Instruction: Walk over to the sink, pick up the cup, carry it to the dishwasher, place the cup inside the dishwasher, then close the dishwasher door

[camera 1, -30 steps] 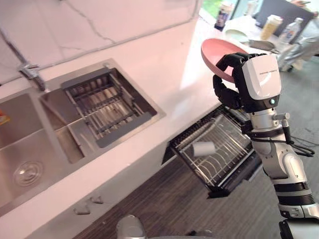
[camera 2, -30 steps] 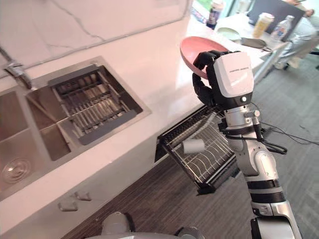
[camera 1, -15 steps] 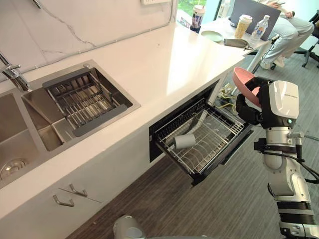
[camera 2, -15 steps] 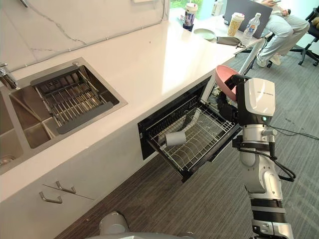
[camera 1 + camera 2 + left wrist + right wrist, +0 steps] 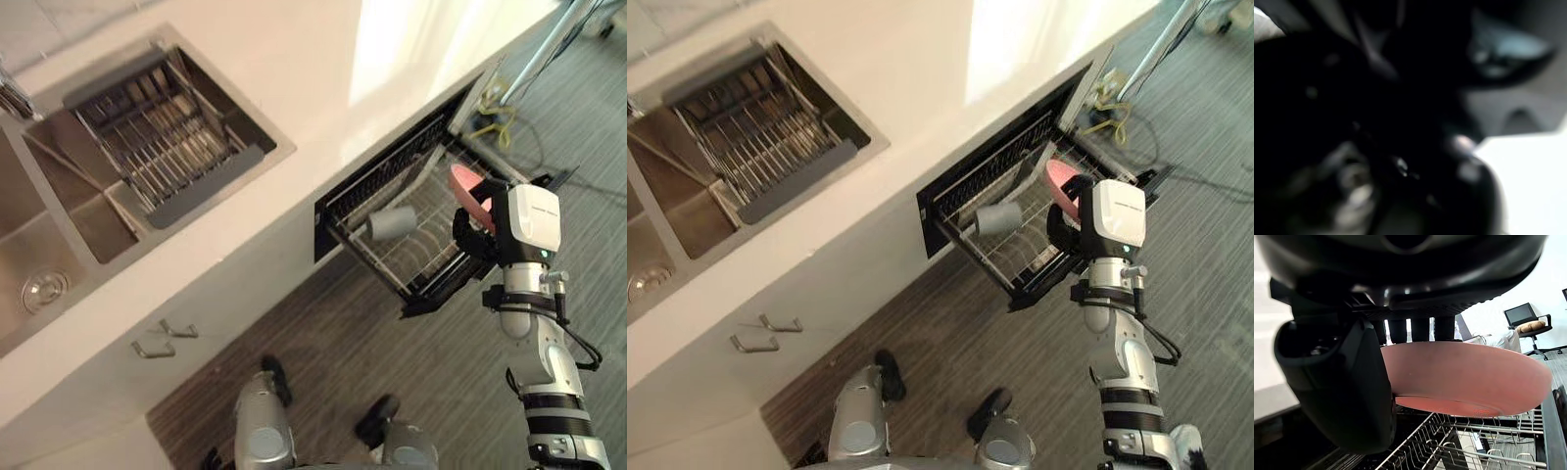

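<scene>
1 plate in right hand, 1 cup in rack.

A grey cup is seen lying on its side in the wire rack of the dishwasher, right of the frame's centre. The rack is drawn out over the floor from under the counter, so the dishwasher is open. A pink dish is held on edge over the rack's right side, just right of the cup, gripped at its rim by the right hand. The steel sink is found at the upper left, well apart from the cup.
</scene>
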Robot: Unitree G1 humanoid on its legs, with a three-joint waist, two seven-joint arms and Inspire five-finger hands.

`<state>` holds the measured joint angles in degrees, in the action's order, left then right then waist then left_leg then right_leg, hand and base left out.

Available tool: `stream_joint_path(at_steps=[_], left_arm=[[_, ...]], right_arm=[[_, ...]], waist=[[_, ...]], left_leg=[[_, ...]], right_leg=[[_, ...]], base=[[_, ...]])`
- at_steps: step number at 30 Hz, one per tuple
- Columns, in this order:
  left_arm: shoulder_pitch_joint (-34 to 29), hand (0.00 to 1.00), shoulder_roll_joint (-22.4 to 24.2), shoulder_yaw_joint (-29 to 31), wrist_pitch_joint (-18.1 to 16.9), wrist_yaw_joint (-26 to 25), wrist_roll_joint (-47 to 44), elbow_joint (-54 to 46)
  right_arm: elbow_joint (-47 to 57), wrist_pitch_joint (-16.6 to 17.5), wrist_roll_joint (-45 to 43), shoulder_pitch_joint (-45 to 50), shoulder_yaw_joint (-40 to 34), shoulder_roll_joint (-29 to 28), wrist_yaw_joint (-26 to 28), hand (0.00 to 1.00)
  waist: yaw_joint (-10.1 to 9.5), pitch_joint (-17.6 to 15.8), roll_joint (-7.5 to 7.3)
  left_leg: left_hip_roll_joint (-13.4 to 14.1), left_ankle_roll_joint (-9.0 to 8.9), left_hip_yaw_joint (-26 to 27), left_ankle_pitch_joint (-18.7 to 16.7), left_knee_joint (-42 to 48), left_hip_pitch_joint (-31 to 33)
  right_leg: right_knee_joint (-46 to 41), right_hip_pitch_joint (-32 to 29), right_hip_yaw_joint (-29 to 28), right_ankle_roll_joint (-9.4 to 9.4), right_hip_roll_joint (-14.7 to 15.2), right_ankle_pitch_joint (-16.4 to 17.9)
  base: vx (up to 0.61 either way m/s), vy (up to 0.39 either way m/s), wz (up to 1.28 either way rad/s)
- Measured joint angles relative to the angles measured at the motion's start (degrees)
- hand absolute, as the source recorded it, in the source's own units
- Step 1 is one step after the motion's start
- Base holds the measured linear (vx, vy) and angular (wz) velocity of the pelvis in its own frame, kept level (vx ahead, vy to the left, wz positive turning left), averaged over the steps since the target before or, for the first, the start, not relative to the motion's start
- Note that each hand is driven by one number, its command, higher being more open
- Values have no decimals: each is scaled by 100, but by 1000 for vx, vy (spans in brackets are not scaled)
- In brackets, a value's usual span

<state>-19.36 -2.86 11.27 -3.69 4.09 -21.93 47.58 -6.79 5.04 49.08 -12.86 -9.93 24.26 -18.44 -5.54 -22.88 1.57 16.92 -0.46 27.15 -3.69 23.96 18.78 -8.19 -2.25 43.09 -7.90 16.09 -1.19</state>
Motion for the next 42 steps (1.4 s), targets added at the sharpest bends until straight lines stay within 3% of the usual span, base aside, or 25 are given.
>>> stream_joint_path(at_steps=[6,10,14,15,21,26,32,37,42], left_arm=[[163,100,-24,-391,21,-23,-310,-83],[247,100,-22,-618,62,-49,-472,-222],[268,100,-54,-754,147,-64,-647,-254],[275,100,-69,-808,164,-82,-683,-283],[235,100,-71,-890,238,-168,-841,-403],[143,100,-55,-894,252,-171,-830,-467],[29,100,15,-756,246,-165,-730,-465],[-117,100,151,-417,151,-109,-599,-412],[-216,100,169,-274,-16,-92,-504,-185]], right_arm=[[-791,-156,-7,-751,261,364,-125,0],[-1306,-499,-284,-962,408,508,-168,0],[-1442,-794,-722,-1048,409,527,-269,0],[-1479,-849,-813,-1103,410,529,-327,100],[-1503,-1072,-1088,-1159,344,502,-382,100],[-1116,-1067,-1367,-954,54,313,-451,100],[239,-710,-1620,-486,-241,52,-282,100],[531,-610,-1936,-166,-627,-55,-266,100],[241,-820,-3129,333,-1698,-393,-596,100]], waist=[[-72,-217,205],[-168,-319,368],[-164,-359,439],[-164,-369,458],[-163,-382,482],[-152,-436,478],[-58,-439,457],[23,-345,286],[214,-168,162]], left_leg=[[-262,117,-99,162,-225,321],[-438,154,-186,326,-455,505],[-524,170,-244,359,-525,521],[-557,182,-245,395,-576,521],[-591,187,-252,425,-622,486],[-625,154,-235,448,-746,134],[-614,102,-215,416,-798,-261],[-586,75,-195,376,-781,-439],[-591,61,-195,338,-772,-583]], right_leg=[[-125,-381,38,-5,193,-43],[-236,-608,126,-5,319,-43],[-274,-650,132,-4,390,-43],[-285,-672,135,-5,413,-43],[-303,-657,136,-5,438,-44],[-261,-355,128,-8,435,-41],[-21,46,133,-9,345,-57],[113,278,141,-70,269,-139],[158,486,175,-81,261,-144]], base=[[-20,62,8],[-32,35,14],[-32,33,6],[-34,29,4],[-5,4,1],[0,0,0],[-38,10,-1],[-9,1,-2],[7,-3,2]])
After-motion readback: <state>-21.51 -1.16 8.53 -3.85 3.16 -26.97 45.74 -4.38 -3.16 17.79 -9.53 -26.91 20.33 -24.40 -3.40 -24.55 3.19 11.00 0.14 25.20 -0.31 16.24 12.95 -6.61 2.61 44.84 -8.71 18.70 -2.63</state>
